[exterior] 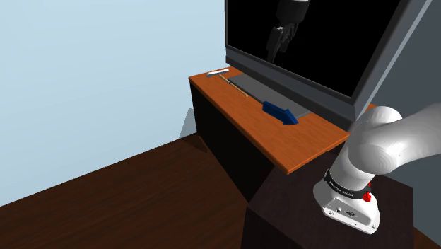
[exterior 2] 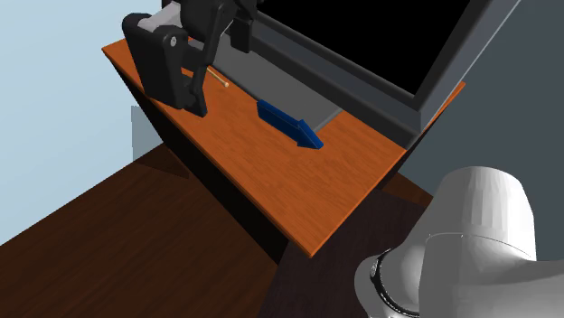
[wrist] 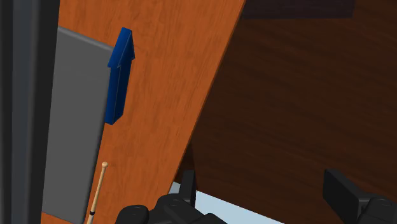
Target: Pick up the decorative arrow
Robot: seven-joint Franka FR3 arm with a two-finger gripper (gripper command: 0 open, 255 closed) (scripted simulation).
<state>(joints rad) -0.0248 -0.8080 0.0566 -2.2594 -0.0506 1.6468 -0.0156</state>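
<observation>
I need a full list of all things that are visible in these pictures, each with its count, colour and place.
decorative arrow: one, blue, flat on the cabinet top, at the base plate's edge.
stick: one, thin, pale tan, on the cabinet top beside the base plate.
bar: one, white, at the cabinet end farthest from the stand.
base plate: one, grey, under the television.
television: one, black screen, grey frame, on the cabinet.
cabinet: one, orange-brown top, dark sides, by the wall.
wall: pale blue.
floor: dark brown wood.
stand: one, dark box, shoulder view's lower right.
arm: one, white.
fingers: two, black, apart, above the cabinet, holding nothing.
</observation>
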